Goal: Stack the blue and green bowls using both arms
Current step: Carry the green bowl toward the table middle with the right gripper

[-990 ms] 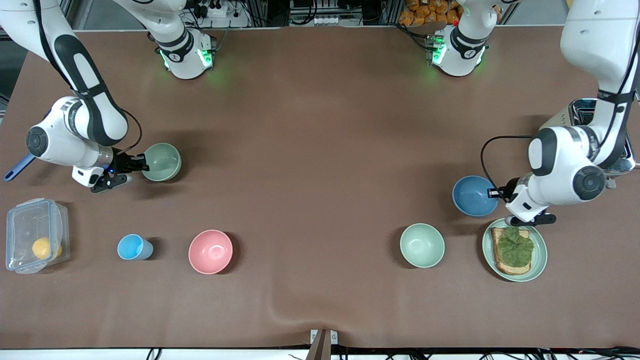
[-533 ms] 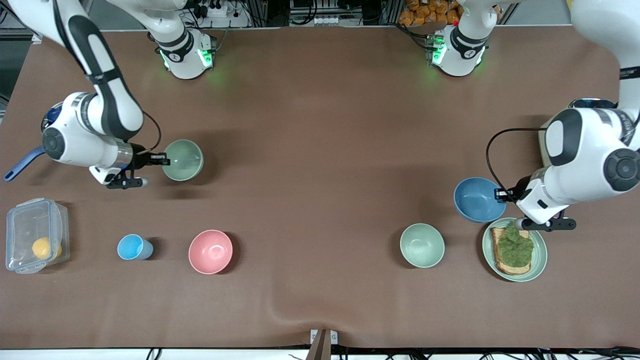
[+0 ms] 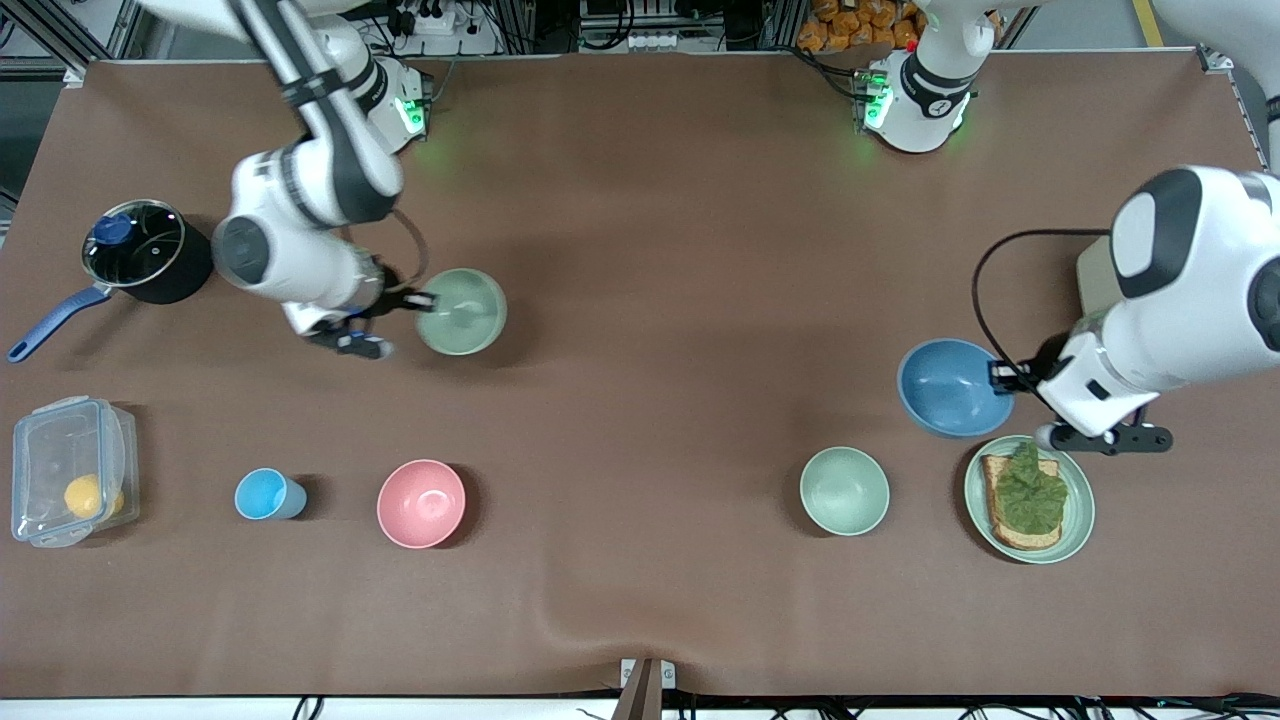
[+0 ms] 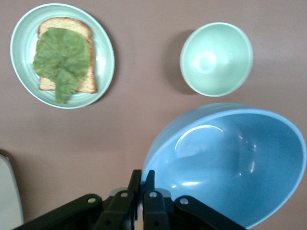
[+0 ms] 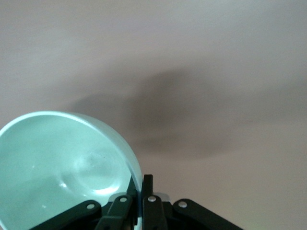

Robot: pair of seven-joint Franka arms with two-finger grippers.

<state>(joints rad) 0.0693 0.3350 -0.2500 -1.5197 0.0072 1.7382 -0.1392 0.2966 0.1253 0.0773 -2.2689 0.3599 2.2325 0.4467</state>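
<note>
My right gripper (image 3: 425, 301) is shut on the rim of the green bowl (image 3: 463, 311) and holds it above the table toward the right arm's end. In the right wrist view the green bowl (image 5: 62, 167) hangs from the gripper (image 5: 142, 184). My left gripper (image 3: 998, 376) is shut on the rim of the blue bowl (image 3: 948, 387) and holds it raised and tilted over the table beside the toast plate. In the left wrist view the blue bowl (image 4: 230, 163) fills the area beside the gripper (image 4: 143, 182).
A second, mintier green bowl (image 3: 844, 490) and a green plate with toast and lettuce (image 3: 1030, 498) lie near the blue bowl. A pink bowl (image 3: 421, 503), small blue cup (image 3: 266, 494), plastic box (image 3: 68, 483) and black pot (image 3: 140, 255) stand toward the right arm's end.
My right gripper has lifted the green bowl and carried it toward the table's middle, uncovering the pot. My left gripper has raised the blue bowl a lot.
</note>
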